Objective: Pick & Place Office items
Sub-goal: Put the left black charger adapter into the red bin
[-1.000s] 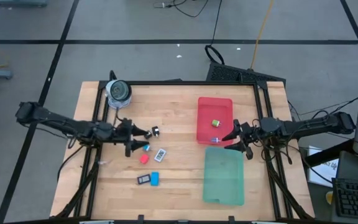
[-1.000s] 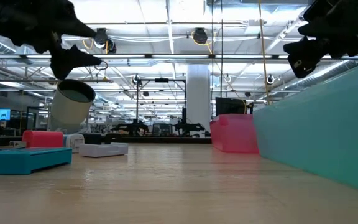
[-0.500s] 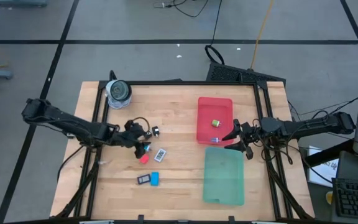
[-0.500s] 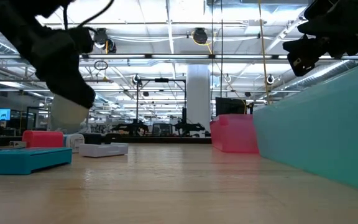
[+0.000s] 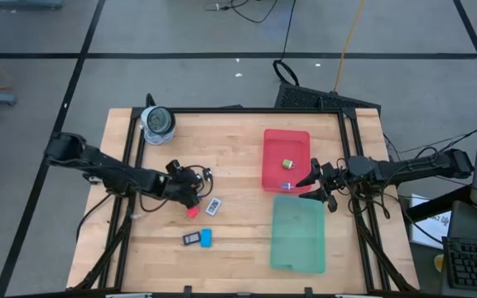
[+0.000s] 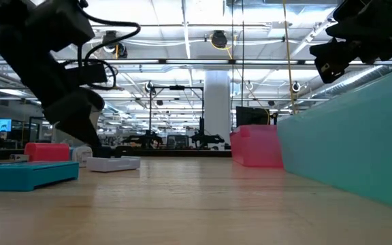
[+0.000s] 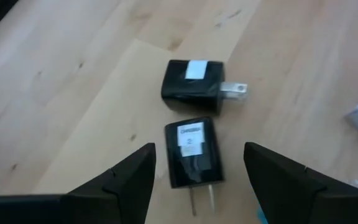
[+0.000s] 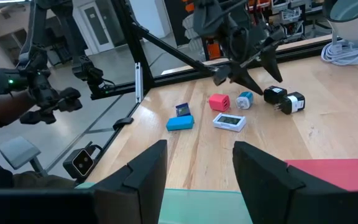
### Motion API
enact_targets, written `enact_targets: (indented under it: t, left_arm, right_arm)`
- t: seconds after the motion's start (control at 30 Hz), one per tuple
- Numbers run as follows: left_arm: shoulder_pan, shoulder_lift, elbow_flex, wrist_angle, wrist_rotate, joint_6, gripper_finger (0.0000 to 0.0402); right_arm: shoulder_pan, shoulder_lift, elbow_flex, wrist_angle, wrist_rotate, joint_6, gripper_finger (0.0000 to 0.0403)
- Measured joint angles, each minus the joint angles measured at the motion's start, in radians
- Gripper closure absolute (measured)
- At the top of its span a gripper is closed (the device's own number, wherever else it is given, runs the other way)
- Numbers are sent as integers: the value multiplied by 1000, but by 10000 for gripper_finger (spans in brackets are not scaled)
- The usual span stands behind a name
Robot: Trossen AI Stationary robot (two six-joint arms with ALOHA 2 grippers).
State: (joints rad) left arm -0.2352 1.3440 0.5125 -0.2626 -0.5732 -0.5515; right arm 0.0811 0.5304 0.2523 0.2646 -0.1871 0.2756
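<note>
Two black plug blocks lie flat on the wood, one (image 7: 194, 89) beyond the other (image 7: 193, 152); they also show in the high view (image 5: 203, 175). My left gripper (image 7: 199, 150) is open and tipped down, its fingers on either side of the nearer block without touching it. A white labelled tag (image 5: 214, 204), a pink piece (image 5: 192, 212), a blue bar (image 5: 206, 237) and a dark block (image 5: 191, 239) lie toward the near edge. My right gripper (image 5: 313, 184) hangs open between the trays.
A red tray (image 5: 286, 159) with two small pieces in it sits right of centre, and a green tray (image 5: 298, 233) lies nearer. The grey roll (image 5: 157, 122) stands at the far left corner. Bare wood stretches between the items and the trays.
My left gripper has moved toward the table's right and near edge, come down and tipped forward over the black plug blocks. The items have stayed in place.
</note>
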Motion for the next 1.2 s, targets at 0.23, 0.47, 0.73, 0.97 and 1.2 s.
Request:
enact_targets:
  t: [0.23,0.47,0.73,0.97,1.2]
  left_arm:
    - [5,46,0,1,-4,-14,144]
    - [43,77,0,9,-1,-34,133]
    - [98,78,0,38,92,3,154]
    - [128,78,0,36,161,30,177]
    - [145,78,0,37,173,46,204]
  right_arm:
    - [0,0,0,0,1,-4,232]
    - [0,1,0,0,2,-8,232]
    - [0,1,0,-1,2,-8,232]
    - [0,1,0,-4,2,-8,232]
    - [0,1,0,-5,2,-8,232]
